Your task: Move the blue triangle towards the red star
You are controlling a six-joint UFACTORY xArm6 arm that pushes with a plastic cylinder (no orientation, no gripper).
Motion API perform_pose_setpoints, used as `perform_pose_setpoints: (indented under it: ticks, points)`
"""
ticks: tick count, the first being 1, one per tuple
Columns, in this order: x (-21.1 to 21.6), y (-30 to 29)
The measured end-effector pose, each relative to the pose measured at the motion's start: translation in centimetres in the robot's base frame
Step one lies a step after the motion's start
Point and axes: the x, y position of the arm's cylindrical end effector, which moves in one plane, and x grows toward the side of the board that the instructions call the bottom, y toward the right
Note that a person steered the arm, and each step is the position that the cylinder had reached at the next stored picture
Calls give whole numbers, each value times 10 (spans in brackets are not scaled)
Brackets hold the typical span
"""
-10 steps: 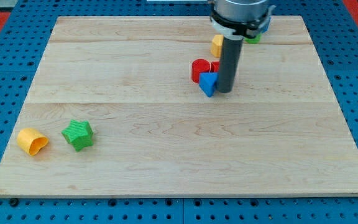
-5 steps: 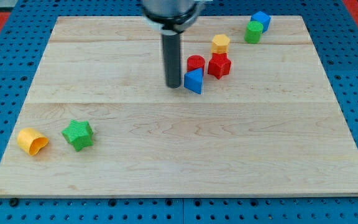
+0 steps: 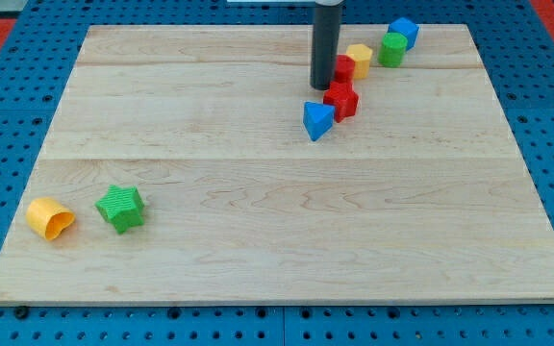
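Observation:
The blue triangle point(image 3: 317, 119) lies on the wooden board, just below and left of the red star point(image 3: 341, 99), touching or nearly touching it. My tip point(image 3: 322, 86) stands above the triangle and just left of a small red block point(image 3: 344, 67), which it partly hides. The tip is apart from the blue triangle.
A yellow block point(image 3: 359, 60) sits right of the small red block. A green block point(image 3: 391, 48) and a blue block point(image 3: 404, 31) sit near the top right. A green star point(image 3: 121, 208) and a yellow cylinder point(image 3: 49, 218) lie at the bottom left.
My tip moved from the triangle's left up and right to beside the small red block. The blue triangle shifted right, nearer the red star. The small red and yellow blocks shifted up and right.

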Motion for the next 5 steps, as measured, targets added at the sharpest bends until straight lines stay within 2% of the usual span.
perform_pose_setpoints:
  ticks: [1, 2, 3, 4, 5]
  points:
    - [-4, -12]
    - [-1, -93]
    - [50, -128]
    - [125, -121]
    - [137, -55]
